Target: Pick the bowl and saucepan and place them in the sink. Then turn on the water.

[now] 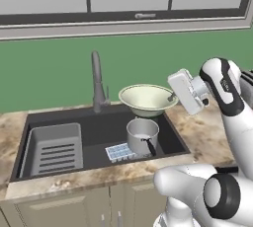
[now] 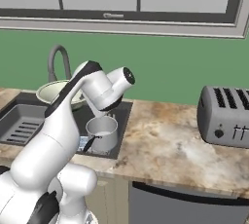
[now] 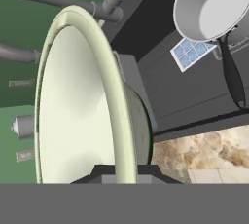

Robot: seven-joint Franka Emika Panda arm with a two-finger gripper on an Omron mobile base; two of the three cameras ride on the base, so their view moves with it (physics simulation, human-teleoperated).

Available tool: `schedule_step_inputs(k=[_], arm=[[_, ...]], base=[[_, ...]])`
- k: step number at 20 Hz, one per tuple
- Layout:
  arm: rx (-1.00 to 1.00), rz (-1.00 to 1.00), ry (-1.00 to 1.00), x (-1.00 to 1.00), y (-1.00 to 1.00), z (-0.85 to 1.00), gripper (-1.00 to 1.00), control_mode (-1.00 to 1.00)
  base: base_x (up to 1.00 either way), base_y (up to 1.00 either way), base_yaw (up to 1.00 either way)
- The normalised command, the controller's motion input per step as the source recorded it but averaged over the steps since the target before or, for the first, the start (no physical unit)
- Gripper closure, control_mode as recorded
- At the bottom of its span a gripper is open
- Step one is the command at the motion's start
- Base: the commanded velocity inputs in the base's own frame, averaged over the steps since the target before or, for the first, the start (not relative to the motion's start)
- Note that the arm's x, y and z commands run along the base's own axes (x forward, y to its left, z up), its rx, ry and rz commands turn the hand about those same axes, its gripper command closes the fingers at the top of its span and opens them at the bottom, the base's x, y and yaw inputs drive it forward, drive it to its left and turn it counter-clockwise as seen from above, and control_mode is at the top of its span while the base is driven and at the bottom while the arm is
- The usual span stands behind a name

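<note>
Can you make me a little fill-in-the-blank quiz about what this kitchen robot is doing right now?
1. The gripper holds the pale ____ by its rim, above the sink.
2. The saucepan already stands inside the ____.
3. The silver ____ sits on the counter, right of the sink.

Missing words: bowl; sink; toaster.

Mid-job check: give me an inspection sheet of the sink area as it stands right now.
Surface: marbled beige counter around a dark sink.
Job's things: saucepan upright inside the sink, dark handle toward the front; bowl held aloft over the sink's back right corner, rim gripped; faucet shows no stream.
Clutter: ribbed grey tray in the sink's left half; small blue-white grid item on the sink floor beside the saucepan; toaster on the counter to the right.
Grippers: gripper closed on the bowl's rim.
Cables: nothing seen.
Surroundings: green wall, window above, cabinet doors below.
</note>
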Motion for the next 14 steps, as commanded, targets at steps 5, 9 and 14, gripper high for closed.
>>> schedule_step_inputs(k=[5,9,14], arm=[[0.00,0.00,0.00,0.00,0.00,0.00,1.00,1.00],[0.00,0.00,0.00,0.00,0.00,0.00,1.00,1.00],[0.00,0.00,0.00,0.00,0.00,0.00,1.00,1.00]], base=[[0.34,0.06,0.00],[0.02,0.01,0.00],[0.00,0.00,0.00]])
